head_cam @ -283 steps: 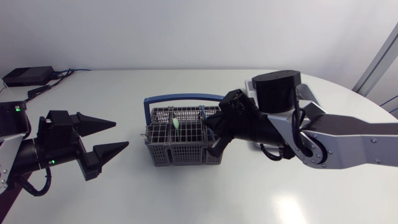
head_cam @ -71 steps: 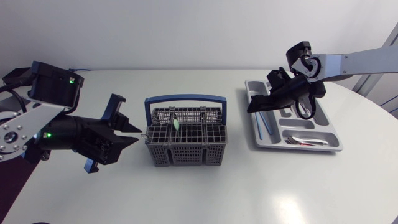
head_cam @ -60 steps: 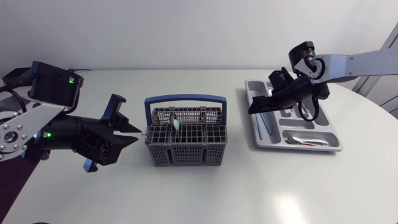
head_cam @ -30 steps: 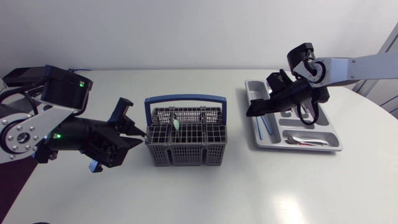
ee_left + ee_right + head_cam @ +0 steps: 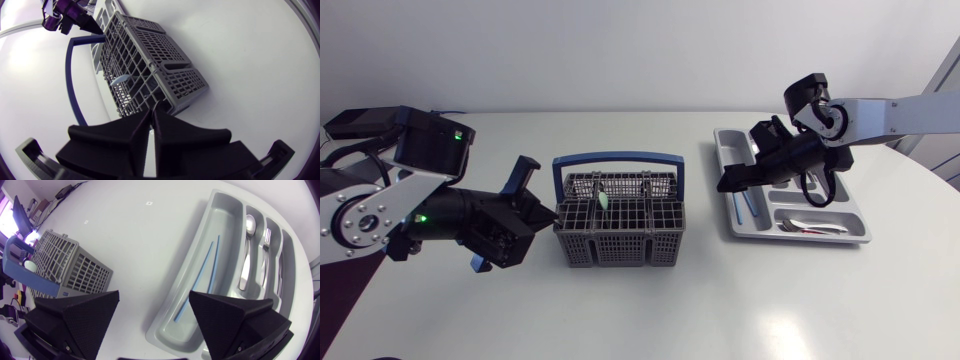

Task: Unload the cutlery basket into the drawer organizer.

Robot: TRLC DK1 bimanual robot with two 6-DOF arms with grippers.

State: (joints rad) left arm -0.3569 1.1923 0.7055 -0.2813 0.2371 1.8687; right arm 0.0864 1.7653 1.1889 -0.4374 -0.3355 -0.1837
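A grey plastic cutlery basket [image 5: 616,232] stands upright near the middle of the tabletop [image 5: 650,310]. Its grid of square pockets is open upward, and its blue hoop handle [image 5: 617,157] shows along its far side. One pale green piece [image 5: 604,198] stands in a pocket near the middle; it is too small to identify. Well apart from the basket lies the grey drawer organizer [image 5: 798,238], flat, with long compartments side by side. The compartment nearest the basket holds two thin blue sticks [image 5: 208,272]. The next holds a spoon [image 5: 247,245] and the one after a fork [image 5: 264,255], all lying lengthwise.
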